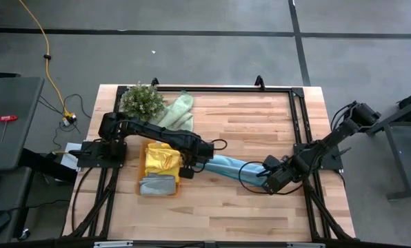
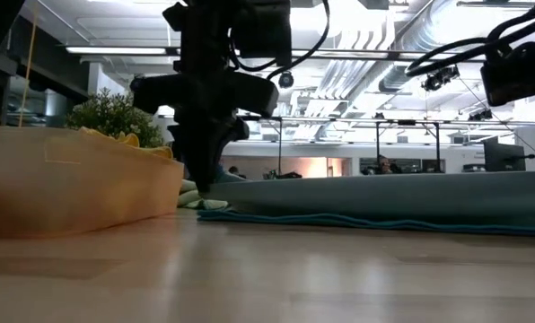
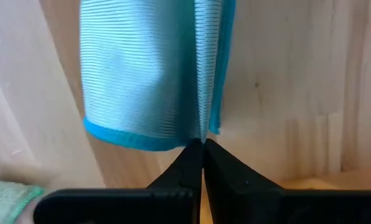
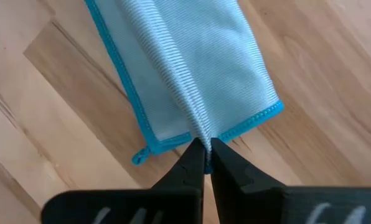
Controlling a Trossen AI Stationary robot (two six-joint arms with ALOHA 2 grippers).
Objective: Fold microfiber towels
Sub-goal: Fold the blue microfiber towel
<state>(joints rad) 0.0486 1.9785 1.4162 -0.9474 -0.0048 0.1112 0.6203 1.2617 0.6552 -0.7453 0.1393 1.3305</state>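
**Blue-teal towel stretched between two pinching grippers**

The light blue-teal towel lies near the middle of the wooden table as a long narrow band. Its long axis runs from the left gripper across to the right gripper, dipping slightly toward the front edge on the right-hand side. Each gripper is closed on one short end of the band: the left wrist view shows its fingers pinched together on the hem of the towel, and the right wrist view shows the same at the opposite hem.

The cloth is finely ribbed, pale blue with a brighter turquoise stitched border, and gathers into a ridge where the fingers pinch it.

Beside the left gripper an orange tray holds a yellow towel and a folded grey towel. A pale green towel lies next to a small bushy plant at the far edge.

The table is light butcher-block wood inside a black frame, standing on a grey floor. The low view looks across it into a bright hall with ceiling ducts.
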